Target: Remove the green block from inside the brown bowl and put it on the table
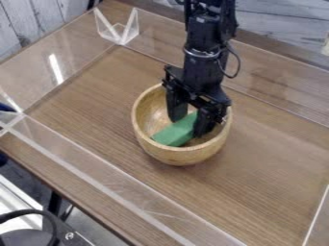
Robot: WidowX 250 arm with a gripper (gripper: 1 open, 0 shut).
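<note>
The brown bowl (145, 122) sits in the middle of the table (84, 96). Inside it the green block (175, 135) lies tilted against the bowl's inner wall. My gripper (191, 120) reaches down into the bowl from above, and its black fingers (172, 108) stand apart on either side of the block's upper end. The jaws are open and as wide as they were in the air. The block's upper end is partly hidden behind the fingers.
Low clear acrylic walls (77, 165) edge the table on all sides. A clear bracket (118, 27) stands at the back left corner. Bare wood-grain surface surrounds the bowl.
</note>
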